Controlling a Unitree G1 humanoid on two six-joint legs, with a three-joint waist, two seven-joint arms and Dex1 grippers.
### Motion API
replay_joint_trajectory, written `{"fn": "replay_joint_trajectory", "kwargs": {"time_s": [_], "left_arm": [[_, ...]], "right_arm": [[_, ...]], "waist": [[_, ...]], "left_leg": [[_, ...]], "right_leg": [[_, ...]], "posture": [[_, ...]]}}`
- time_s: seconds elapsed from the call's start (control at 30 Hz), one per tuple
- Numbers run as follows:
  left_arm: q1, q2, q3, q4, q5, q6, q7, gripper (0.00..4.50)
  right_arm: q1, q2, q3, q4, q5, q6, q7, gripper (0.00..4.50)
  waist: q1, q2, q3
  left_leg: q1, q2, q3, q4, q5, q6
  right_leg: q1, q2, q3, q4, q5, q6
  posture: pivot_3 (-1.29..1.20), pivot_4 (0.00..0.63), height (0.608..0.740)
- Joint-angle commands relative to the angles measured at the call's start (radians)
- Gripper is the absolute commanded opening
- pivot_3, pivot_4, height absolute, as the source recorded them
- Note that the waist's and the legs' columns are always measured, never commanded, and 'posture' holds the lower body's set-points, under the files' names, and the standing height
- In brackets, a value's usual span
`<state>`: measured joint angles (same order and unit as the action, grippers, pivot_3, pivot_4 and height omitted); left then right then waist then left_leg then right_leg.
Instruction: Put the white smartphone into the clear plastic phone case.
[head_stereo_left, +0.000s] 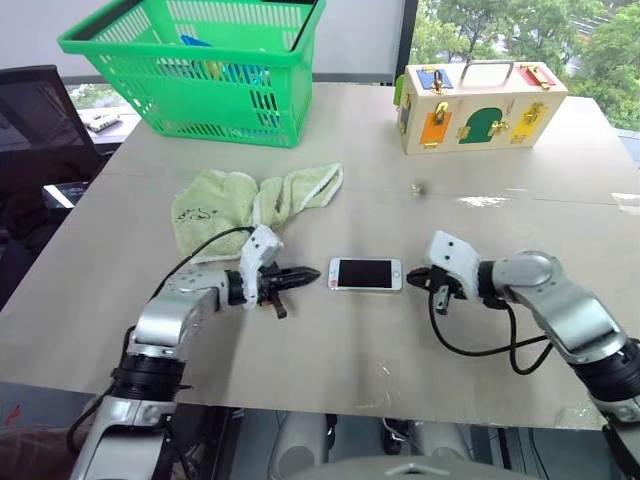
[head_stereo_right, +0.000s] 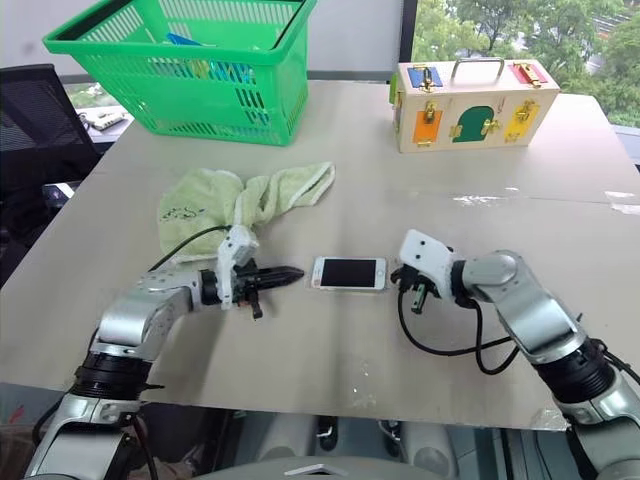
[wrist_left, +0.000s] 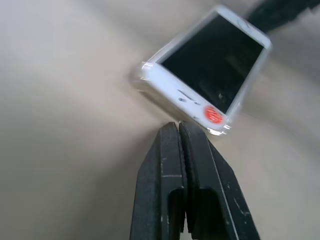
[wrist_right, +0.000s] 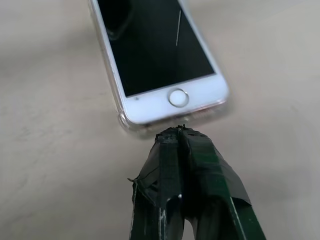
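fingers on the left gripper (head_stereo_left: 305, 273) are pressed together, just beside one short end of the white smartphone (head_stereo_left: 366, 273). fingers on the right gripper (wrist_right: 181, 131) are together too, at the other end. the phone lies flat on the surface (head_stereo_left: 500, 230), inside the clear plastic phone case (wrist_right: 121, 120). i think both should push the ends down gently and evenly so it clicks in.

Head stereo pair: high, facing forward and down over the bench (head_stereo_left: 330, 360). Wrist cameras: low, close, facing inward along each closed hand from left (wrist_left: 184, 131) and right (wrist_right: 180, 134). Shared by all views: white smartphone (head_stereo_left: 366, 274), mid-bench.
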<state>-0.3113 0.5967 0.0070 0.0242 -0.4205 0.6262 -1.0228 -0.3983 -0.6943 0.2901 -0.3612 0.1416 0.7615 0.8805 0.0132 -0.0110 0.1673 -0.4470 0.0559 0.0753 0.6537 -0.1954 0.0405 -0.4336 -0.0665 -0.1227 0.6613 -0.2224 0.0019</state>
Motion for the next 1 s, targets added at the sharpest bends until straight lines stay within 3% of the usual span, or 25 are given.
{"fn": "replay_joint_trajectory", "kwargs": {"time_s": [0.03, 0.23, 0.5, 0.7, 1.0], "left_arm": [[-0.028, 0.0, 0.051, -0.018, -0.06, 0.053, 0.018, 0.05], [-0.063, -0.032, 0.01, -0.073, -0.083, 0.082, 0.028, 0.05], [-0.124, -0.072, -0.109, -0.057, -0.01, 0.036, 0.037, 0.05], [-0.128, -0.038, -0.197, -0.022, 0.093, 0.043, 0.065, 0.05], [-0.104, -0.012, -0.201, -0.023, 0.091, 0.038, 0.047, 0.05]], "right_arm": [[0.015, -0.006, -0.091, -0.067, 0.053, 0.018, -0.013, 0.0], [-0.007, 0.061, -0.123, -0.105, 0.126, 0.068, -0.046, 0.0], [-0.064, 0.113, -0.038, -0.094, 0.118, 0.076, -0.082, 0.0], [-0.046, 0.076, -0.026, -0.105, 0.109, 0.076, -0.083, 0.0], [-0.03, 0.035, -0.029, -0.103, 0.101, 0.076, -0.093, 0.0]], "waist": [[0.001, 0.0, 0.0], [0.002, 0.0, 0.0], [0.001, 0.0, 0.0], [0.002, 0.0, 0.0], [0.001, 0.0, 0.0]], "left_leg": [[0.0, 0.0, 0.0, 0.0, 0.0, 0.0], [0.0, 0.0, -0.001, 0.0, 0.0, 0.0], [0.0, -0.001, 0.0, 0.0, 0.0, 0.0], [0.0, -0.001, 0.0, 0.0, 0.0, 0.0], [0.002, -0.001, 0.0, 0.0, 0.0, 0.0]], "right_leg": [[0.0, 0.0, 0.0, 0.0, 0.0, 0.0], [0.0, 0.0, 0.0, 0.0, 0.0, 0.0], [0.0, 0.001, 0.0, 0.001, 0.0, 0.0], [0.0, 0.001, 0.0, 0.0, 0.0, 0.0], [0.001, 0.0, 0.001, 0.001, 0.0, 0.0]], "posture": [[0.0, 0.15, 0.74], [0.0, 0.15, 0.74], [0.0, 0.15, 0.74], [0.0, 0.15, 0.74], [0.0, 0.15, 0.74]]}}
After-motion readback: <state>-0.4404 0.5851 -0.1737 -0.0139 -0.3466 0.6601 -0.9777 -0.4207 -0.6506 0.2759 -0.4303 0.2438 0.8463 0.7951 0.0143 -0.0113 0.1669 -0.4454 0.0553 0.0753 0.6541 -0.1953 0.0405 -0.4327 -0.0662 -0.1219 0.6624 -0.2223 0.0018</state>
